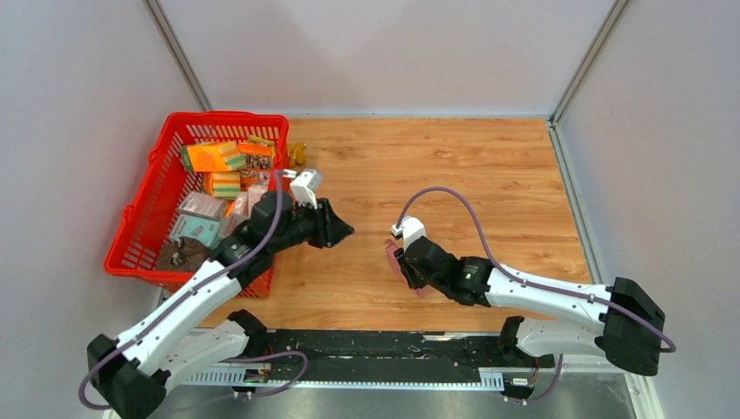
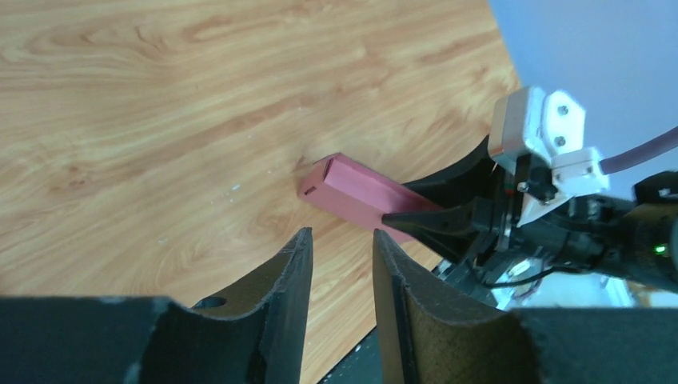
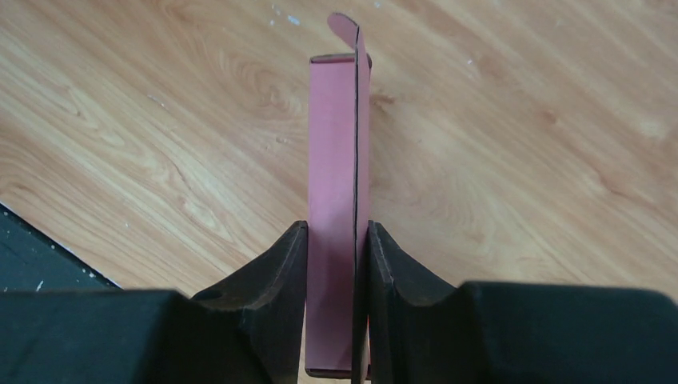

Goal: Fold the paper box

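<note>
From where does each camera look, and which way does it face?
Top external: fixed above and behind the arms, facing down on the table; both arms, the left hand, the right hand and a red basket show.
Left wrist: on the left arm, facing past its open fingers toward the paper box in the right hand.
Right wrist: on the right arm, facing along its fingers, shut on the box, to the table.
Shared: both wrist views show the box in the right hand.

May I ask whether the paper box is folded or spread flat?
Folded up, one end tab loose: the paper box is a slim block in the right gripper.
</note>
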Tool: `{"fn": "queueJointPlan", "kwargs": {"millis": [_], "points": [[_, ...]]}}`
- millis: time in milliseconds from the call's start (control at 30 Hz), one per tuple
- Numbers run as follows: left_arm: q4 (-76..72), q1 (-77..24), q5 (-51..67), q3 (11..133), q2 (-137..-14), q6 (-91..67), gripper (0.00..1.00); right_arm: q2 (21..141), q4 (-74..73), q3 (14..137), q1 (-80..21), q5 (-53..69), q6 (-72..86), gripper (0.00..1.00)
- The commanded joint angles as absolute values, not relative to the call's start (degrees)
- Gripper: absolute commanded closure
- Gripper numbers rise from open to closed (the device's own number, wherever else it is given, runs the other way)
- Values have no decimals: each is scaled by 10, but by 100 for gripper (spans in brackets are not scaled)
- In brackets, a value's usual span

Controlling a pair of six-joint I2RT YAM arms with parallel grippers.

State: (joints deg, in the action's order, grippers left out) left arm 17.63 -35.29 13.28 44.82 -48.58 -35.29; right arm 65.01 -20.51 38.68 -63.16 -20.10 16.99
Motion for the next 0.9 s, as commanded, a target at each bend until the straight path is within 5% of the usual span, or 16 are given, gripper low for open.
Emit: {"fn": "queueJointPlan", "kwargs": {"millis": [0,733,867], "points": [[92,-402,119,449,-553,-288,60,676,-176,374,-616,-134,192,70],[-88,-430,137,402,-733,-213,58,744,-170,379,-604,-160,174,64],[-93,-430,135,388,-722,-204,50,742,-165,377,-600,-136,166,65]]}}
